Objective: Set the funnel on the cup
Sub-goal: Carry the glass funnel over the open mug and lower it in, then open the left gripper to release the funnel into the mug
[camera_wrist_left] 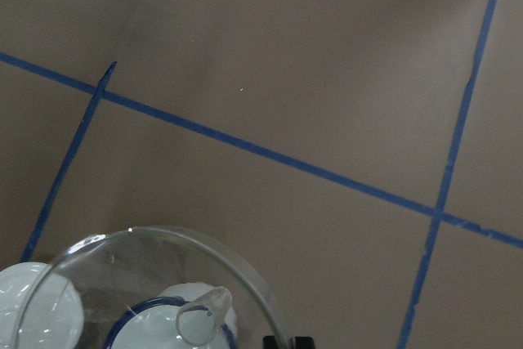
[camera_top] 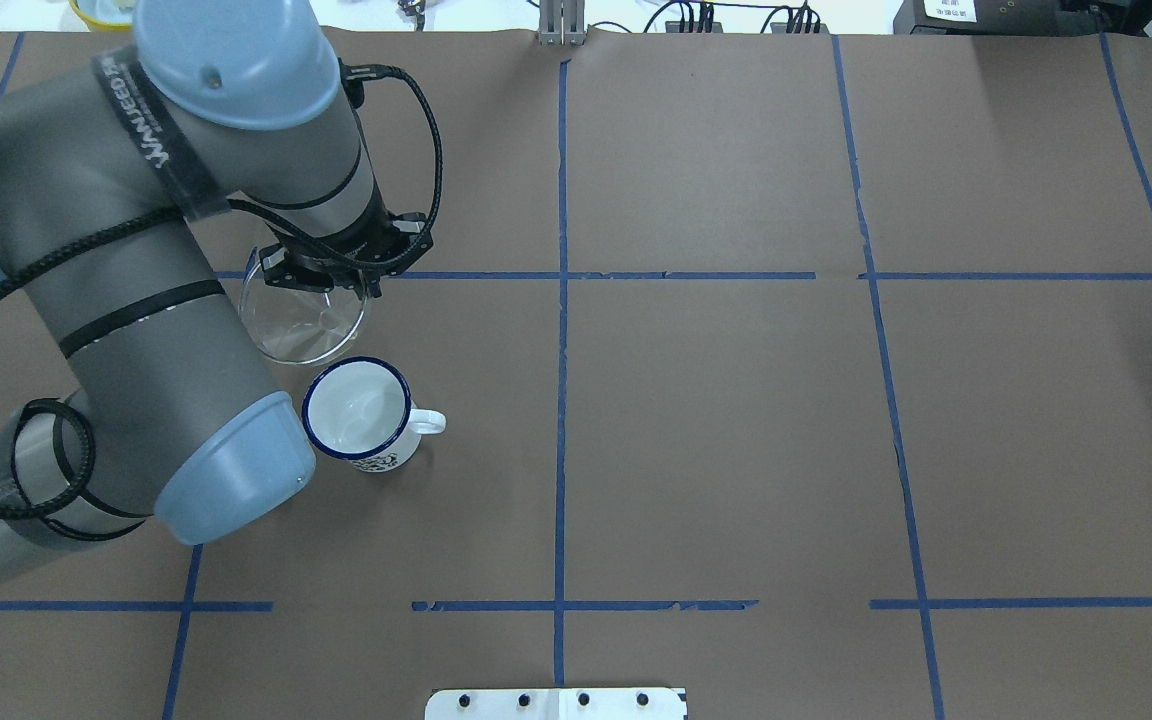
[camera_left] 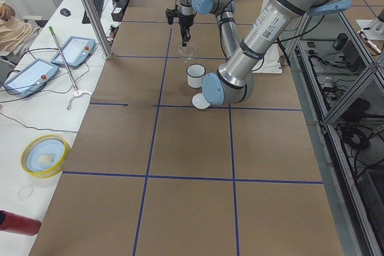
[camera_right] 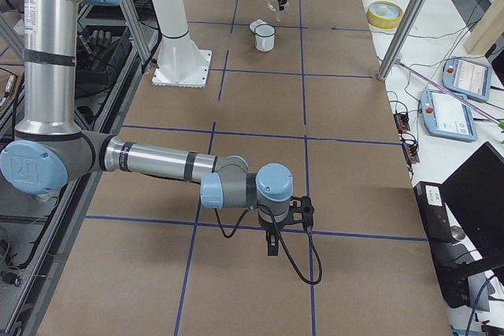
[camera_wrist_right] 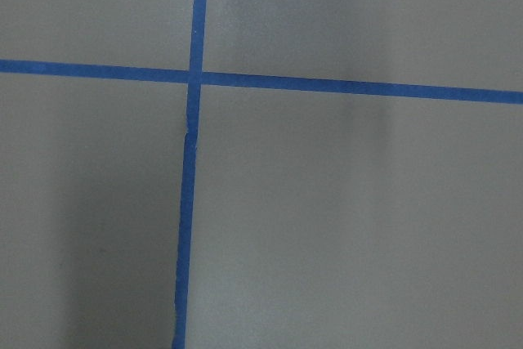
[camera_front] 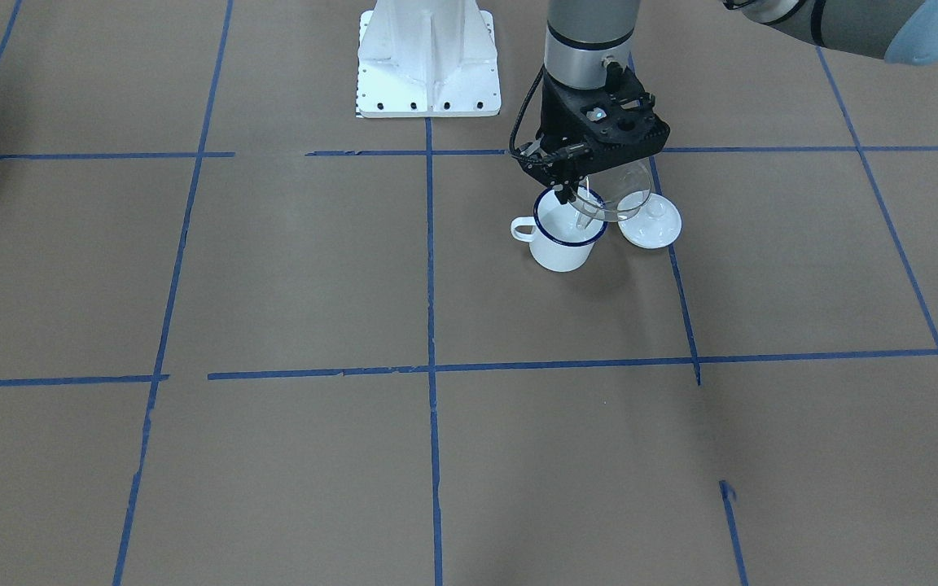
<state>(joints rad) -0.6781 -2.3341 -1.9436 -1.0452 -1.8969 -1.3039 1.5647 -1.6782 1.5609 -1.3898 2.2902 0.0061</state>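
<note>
The cup (camera_top: pixel 356 410) is a white enamel mug with a dark blue rim, standing upright with its handle toward the table's middle; it also shows in the front view (camera_front: pixel 564 242). The funnel (camera_top: pixel 304 320) is clear, mouth up, held in the air just above the cup and slightly off its centre. In the front view the funnel (camera_front: pixel 617 195) has its spout over the cup's mouth. My left gripper (camera_top: pixel 358 290) is shut on the funnel's rim. In the left wrist view the funnel (camera_wrist_left: pixel 163 284) fills the bottom. My right gripper (camera_right: pixel 272 248) hangs over bare table far away; I cannot tell its state.
A round white knobbed lid (camera_front: pixel 650 224) lies on the table right beside the cup. The robot's white base plate (camera_front: pixel 428 81) stands near the middle of the table's robot side. Blue tape lines cross the brown table. Operators' tablets (camera_left: pixel 30 76) lie off the table.
</note>
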